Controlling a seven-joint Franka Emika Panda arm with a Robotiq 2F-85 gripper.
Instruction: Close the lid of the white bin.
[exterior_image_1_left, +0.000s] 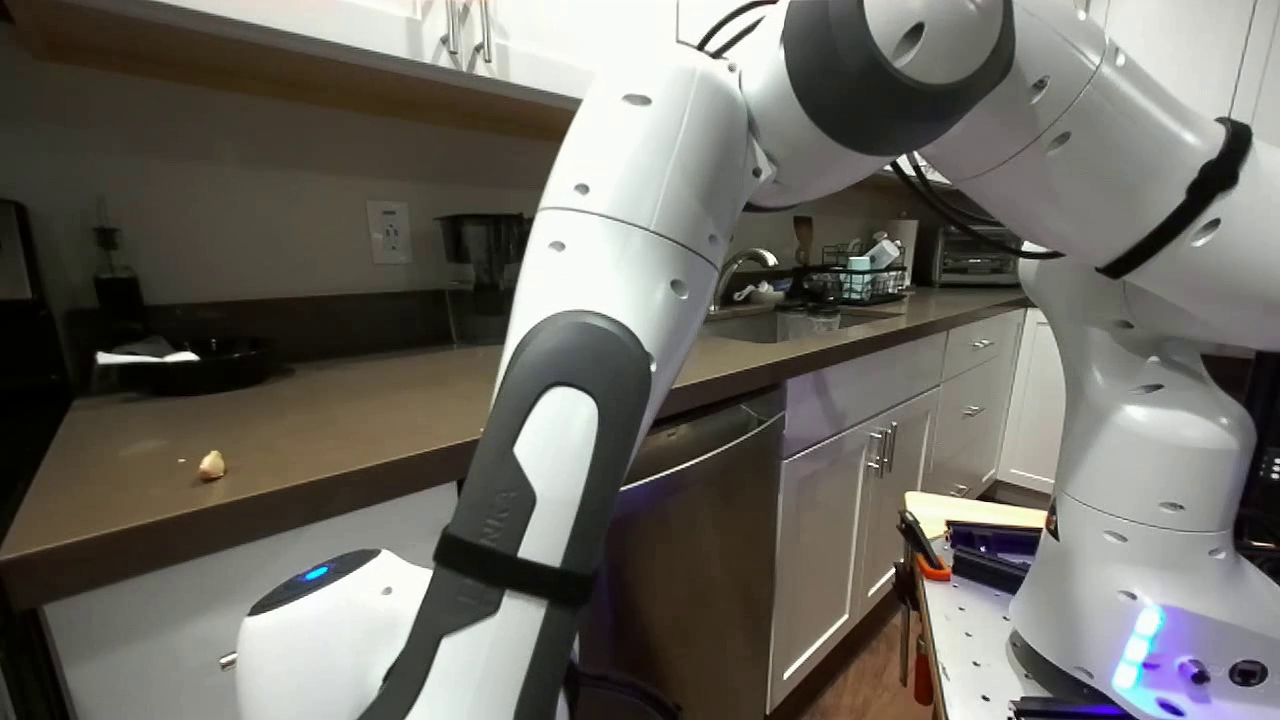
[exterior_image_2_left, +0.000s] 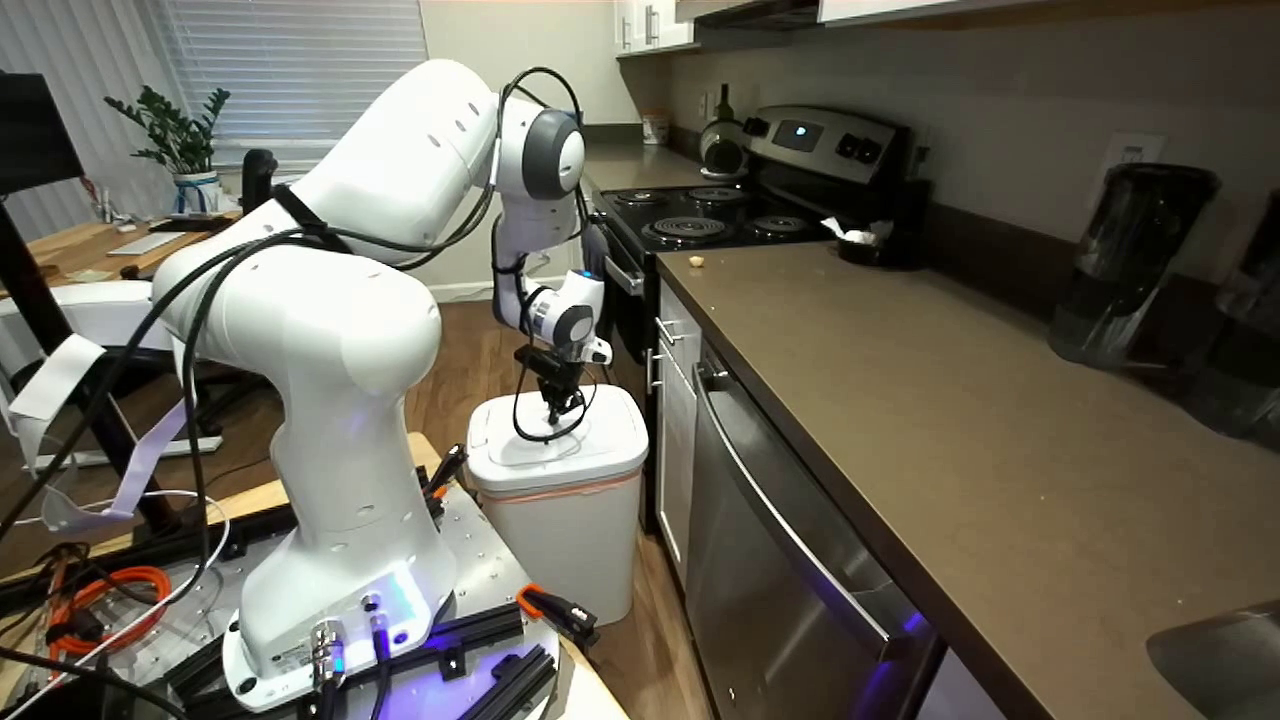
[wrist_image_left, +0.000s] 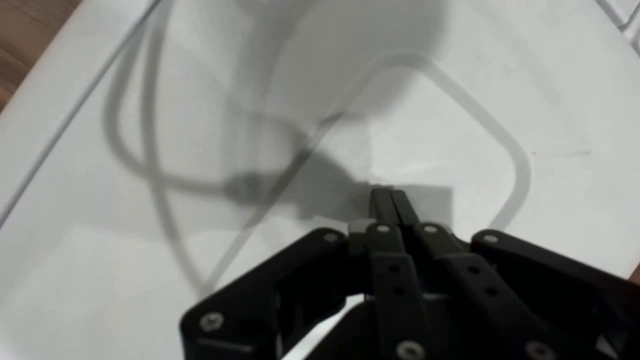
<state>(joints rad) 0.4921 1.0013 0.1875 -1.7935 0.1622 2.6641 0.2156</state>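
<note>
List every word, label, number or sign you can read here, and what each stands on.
"NKA": on the arm's dark panel; marks below the strap are too faint.
Stove display: lit, too small to read.
Small print on the robot base: too small to read.
Lid: no writing visible.

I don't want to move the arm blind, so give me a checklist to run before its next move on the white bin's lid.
1. Lid down on the white bin: ok, it appears to lie flat across the top in an exterior view.
2. Gripper closed with nothing held: ok, its fingertips are together in the wrist view.
3. Gripper over the lid: ok, it points down at it.
4. Fingertips pressing the lid: cannot tell; they are touching or just above.
5. Lid fully latched: cannot tell; no latch shows clearly.
6. Black cable clear of the lid: cannot tell; it loops low by the gripper.
</note>
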